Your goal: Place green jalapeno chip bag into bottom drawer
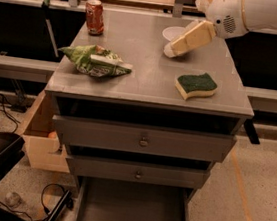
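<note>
The green jalapeno chip bag (96, 61) lies crumpled on the left side of the grey cabinet top (131, 89). The bottom drawer (131, 210) is pulled out at the foot of the cabinet, and its flat grey floor shows nothing in it. My gripper (172, 48) is a cream-coloured piece on the white arm coming in from the upper right. It hangs over the back middle of the top, in front of the white bowl (170, 33), well right of the bag and not touching it.
A red soda can (94, 16) stands at the back left. A green-topped yellow sponge (196, 85) lies at the right front. Two upper drawers with small knobs (143, 141) are slightly out. A wooden box (39, 135) and cables lie on the floor at the left.
</note>
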{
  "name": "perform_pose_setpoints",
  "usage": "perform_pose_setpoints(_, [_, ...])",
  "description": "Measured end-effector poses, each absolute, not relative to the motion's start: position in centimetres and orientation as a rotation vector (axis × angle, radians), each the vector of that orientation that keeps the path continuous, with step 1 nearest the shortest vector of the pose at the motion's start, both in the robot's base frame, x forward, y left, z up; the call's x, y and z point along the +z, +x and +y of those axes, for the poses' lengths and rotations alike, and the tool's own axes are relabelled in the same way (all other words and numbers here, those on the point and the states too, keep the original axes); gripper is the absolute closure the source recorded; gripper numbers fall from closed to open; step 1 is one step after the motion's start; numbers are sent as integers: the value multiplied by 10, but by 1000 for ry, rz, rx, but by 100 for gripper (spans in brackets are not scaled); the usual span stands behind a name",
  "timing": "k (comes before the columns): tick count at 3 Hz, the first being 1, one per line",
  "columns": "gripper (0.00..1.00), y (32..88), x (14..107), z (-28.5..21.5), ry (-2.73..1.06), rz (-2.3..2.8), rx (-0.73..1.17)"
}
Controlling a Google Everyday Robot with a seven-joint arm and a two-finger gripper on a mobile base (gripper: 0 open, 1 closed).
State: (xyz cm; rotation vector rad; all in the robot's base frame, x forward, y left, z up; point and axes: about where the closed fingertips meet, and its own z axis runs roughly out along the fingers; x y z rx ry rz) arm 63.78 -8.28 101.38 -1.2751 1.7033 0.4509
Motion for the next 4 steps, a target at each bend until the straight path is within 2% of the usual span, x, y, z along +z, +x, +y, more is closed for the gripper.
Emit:
perform_pose_setpoints(1, [0, 648, 1002, -48, -1329, 1698, 456])
perform_pose_setpoints(3, [0, 679, 941, 68, -1435, 1641, 564])
perform_pose_setpoints(4, [0, 690, 915, 106, -1432, 1614, 629])
